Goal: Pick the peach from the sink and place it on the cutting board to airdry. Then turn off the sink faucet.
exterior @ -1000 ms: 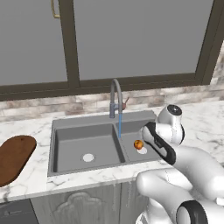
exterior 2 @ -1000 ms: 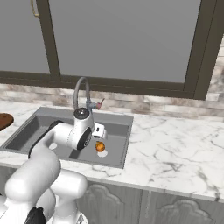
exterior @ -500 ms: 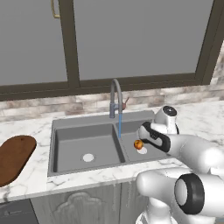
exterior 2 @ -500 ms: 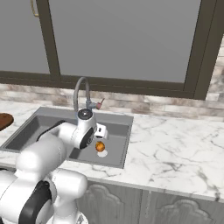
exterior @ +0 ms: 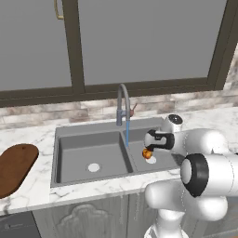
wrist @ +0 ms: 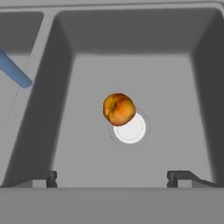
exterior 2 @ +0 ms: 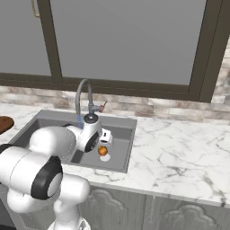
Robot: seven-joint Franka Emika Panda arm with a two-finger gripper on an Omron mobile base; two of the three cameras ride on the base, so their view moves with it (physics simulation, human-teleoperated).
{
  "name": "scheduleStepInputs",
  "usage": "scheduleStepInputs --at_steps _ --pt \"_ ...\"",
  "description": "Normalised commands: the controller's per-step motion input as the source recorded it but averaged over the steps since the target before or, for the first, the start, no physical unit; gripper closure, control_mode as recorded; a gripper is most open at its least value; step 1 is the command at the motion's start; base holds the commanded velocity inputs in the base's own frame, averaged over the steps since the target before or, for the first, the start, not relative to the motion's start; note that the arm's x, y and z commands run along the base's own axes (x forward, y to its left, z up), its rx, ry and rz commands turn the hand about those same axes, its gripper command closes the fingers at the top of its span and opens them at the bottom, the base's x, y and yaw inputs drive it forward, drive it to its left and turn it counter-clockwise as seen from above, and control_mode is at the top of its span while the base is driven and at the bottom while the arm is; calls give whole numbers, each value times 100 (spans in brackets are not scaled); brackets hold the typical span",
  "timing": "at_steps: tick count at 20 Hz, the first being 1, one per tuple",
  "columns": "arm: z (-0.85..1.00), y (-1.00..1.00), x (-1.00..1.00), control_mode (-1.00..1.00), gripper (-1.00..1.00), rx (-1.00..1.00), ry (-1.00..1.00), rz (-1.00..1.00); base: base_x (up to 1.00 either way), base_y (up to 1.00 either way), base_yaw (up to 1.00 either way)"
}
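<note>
Even flat rendered light, no glare, soft faint shadows, sharp thru-out, no edge distortion

The peach [wrist: 118,109] lies in the sink [wrist: 61,57], overlapping its white drain [wrist: 131,129].

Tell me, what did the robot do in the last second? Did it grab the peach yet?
Not yet. The arm swung its hand further over the right basin of the sink, so the open gripper now hangs above the peach, grabbing nothing. The peach stayed by the white drain, the blue water still runs from the faucet, and the cutting board lies unmoved on the left.
</note>
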Motion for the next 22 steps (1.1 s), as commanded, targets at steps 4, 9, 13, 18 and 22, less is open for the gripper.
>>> scheduleStepInputs --at_steps 4,9,13,18,22 --pt "-25 -3 23 -100 -100 0 2 0 0 0 0" --pt "-19 -1 23 -100 -100 0 1 0 0 0 0" --pt "-21 0 22 -100 -100 0 1 0 0 0 0" --pt "-26 0 20 -100 -100 0 1 0 0 0 0" --pt "-24 0 19 -100 -100 0 1 0 0 0 0"
